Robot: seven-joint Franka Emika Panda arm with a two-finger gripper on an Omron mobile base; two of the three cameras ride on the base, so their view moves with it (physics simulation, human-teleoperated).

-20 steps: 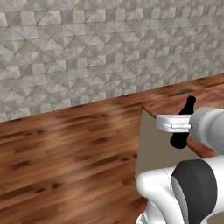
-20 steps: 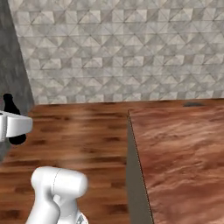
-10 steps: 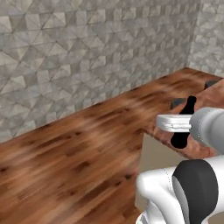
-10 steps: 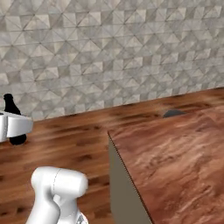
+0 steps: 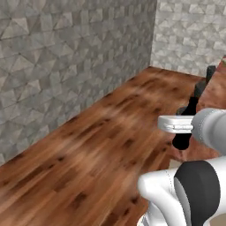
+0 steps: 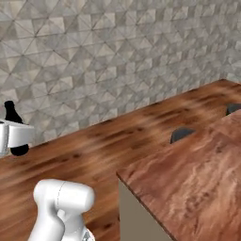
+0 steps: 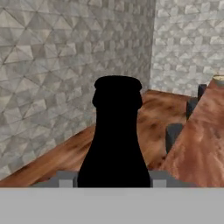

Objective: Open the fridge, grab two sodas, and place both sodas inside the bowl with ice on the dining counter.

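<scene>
My gripper (image 7: 113, 180) is shut on a soda, a dark near-black bottle (image 7: 116, 140) with a slim neck, held upright between the fingers (image 7: 65, 179). In the left base view the bottle (image 5: 190, 108) stands in the gripper (image 5: 182, 126) just left of the dining counter (image 5: 217, 95). From the right base view the bottle (image 6: 11, 113) and gripper (image 6: 16, 135) sit at the far left, over the wooden floor. The reddish-brown counter top (image 6: 188, 179) fills the lower right. A tan rim (image 7: 218, 79) shows at the counter's (image 7: 201, 135) far end, too small to identify.
A grey stone-patterned wall (image 5: 66, 66) runs along the left and meets a second wall (image 5: 194, 35) at a corner ahead. Dark stools (image 6: 181, 135) (image 7: 174, 135) stand along the counter's side. Wood-plank floor (image 5: 97, 150) lies between wall and counter.
The whole picture has swung: the base has turned, bringing the wall corner and more of the counter's length into view. The bottle stays in the gripper.
</scene>
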